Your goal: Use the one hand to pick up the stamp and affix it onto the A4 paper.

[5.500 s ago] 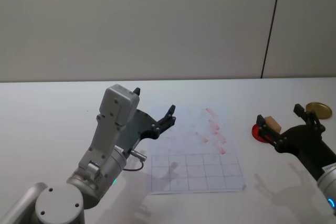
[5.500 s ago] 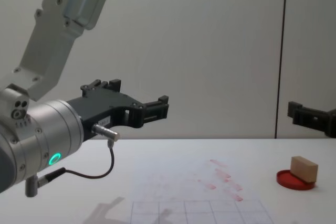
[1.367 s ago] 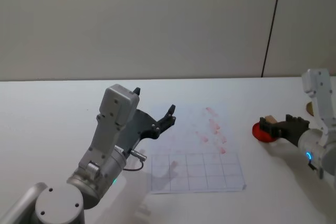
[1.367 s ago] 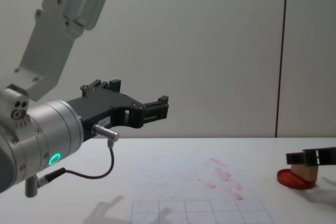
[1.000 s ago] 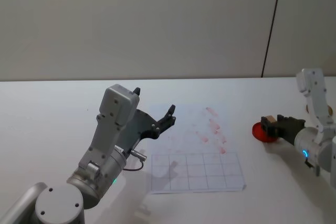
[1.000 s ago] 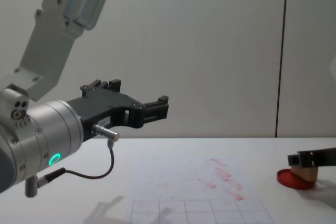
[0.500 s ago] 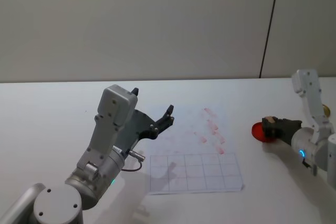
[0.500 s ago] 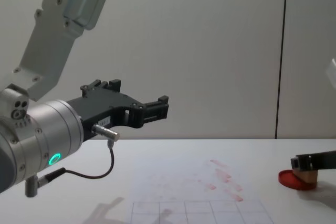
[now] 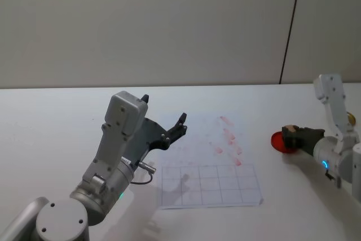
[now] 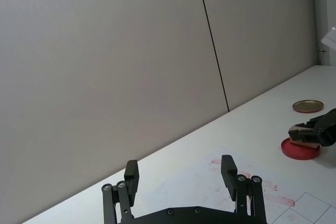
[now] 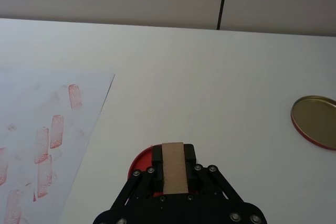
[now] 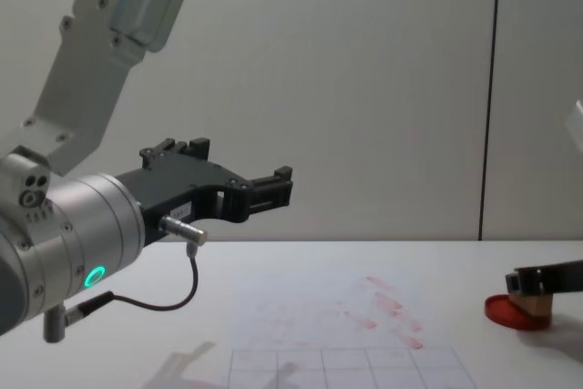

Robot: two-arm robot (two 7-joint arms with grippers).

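Observation:
The tan wooden stamp (image 11: 173,167) stands on the red round ink pad (image 11: 139,167) at the table's right side. My right gripper (image 11: 173,155) is shut on the stamp, one black finger on each side. In the head view the right gripper (image 9: 291,136) reaches in from the right over the ink pad (image 9: 277,140), and the stamp (image 9: 290,128) shows as a tan sliver. The A4 paper (image 9: 210,169) lies mid-table with a grid and several red marks. My left gripper (image 9: 164,110) hovers open above the paper's left edge, holding nothing.
A gold round lid (image 11: 316,121) lies on the table beyond the ink pad, to its right. The white table (image 9: 51,122) stretches wide to the left of the paper. A grey wall with a dark vertical seam (image 9: 290,26) stands behind.
My right gripper came down from above the ink pad, turned level and shut its fingers on the stamp. The left arm has stayed still.

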